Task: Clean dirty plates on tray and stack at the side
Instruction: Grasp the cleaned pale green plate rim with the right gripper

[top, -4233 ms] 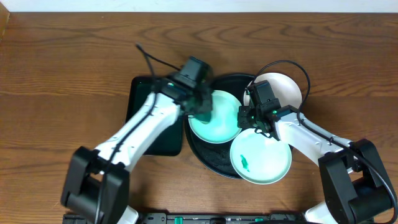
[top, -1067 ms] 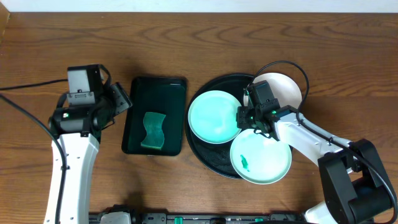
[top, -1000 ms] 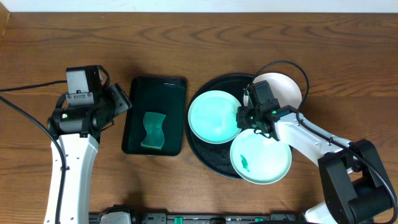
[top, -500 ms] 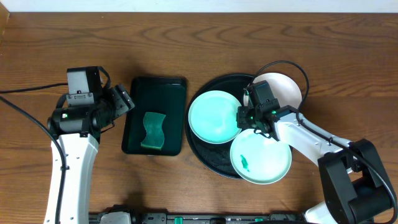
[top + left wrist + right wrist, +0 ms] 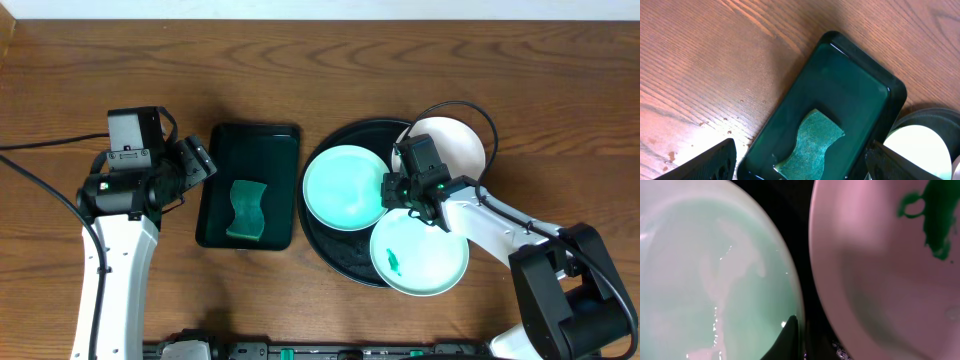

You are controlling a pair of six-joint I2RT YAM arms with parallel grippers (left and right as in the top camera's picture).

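Note:
The black round tray holds three plates. A clean-looking mint-green plate lies at its left. A white plate with a dark green smear overhangs the front right, and a white plate sits at the back right. My right gripper is shut on the right rim of the left mint plate, one black finger lying on that rim beside the smeared plate. My left gripper hangs open and empty, left of the green tray.
A rectangular dark green tray stands left of the black tray, with a wavy green sponge lying in it. Bare wooden table stretches along the back and at both far sides.
My right gripper's jaws are still shut on the mint plate's rim. The left gripper has opened wide. No plate has moved.

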